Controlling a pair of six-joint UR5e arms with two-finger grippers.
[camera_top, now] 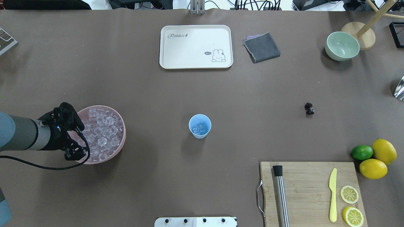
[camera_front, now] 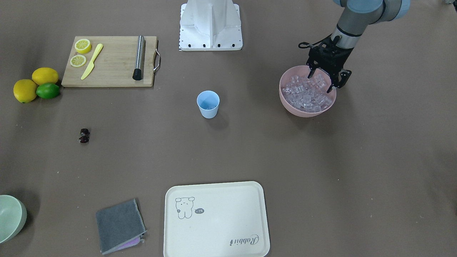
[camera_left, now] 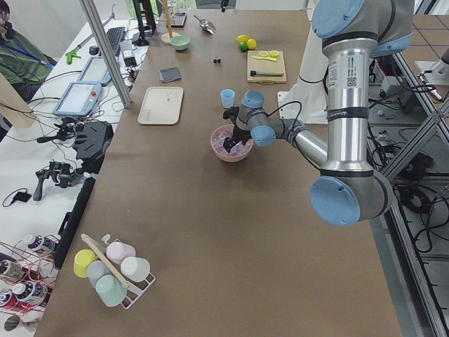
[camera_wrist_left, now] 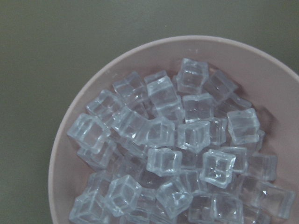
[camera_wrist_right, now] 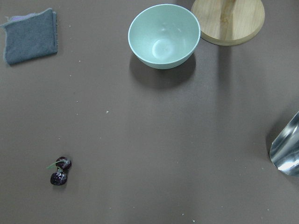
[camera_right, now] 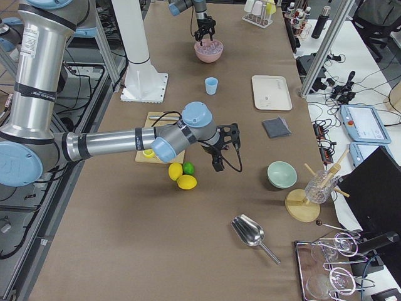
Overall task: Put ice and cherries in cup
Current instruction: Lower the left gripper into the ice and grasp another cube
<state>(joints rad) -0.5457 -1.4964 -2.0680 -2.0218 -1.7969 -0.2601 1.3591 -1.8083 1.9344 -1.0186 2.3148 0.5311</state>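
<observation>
Overhead and front views face each other, both showing cup (camera_front: 207, 104)

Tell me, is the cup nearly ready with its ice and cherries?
Partly. Done: a few ice cubes lie in the light blue cup. In hand: the left gripper hangs open over the pink bowl, likely going for more cubes. Left: the cherries lie on the table, far from the cup, and the right gripper is not at them yet.
</observation>
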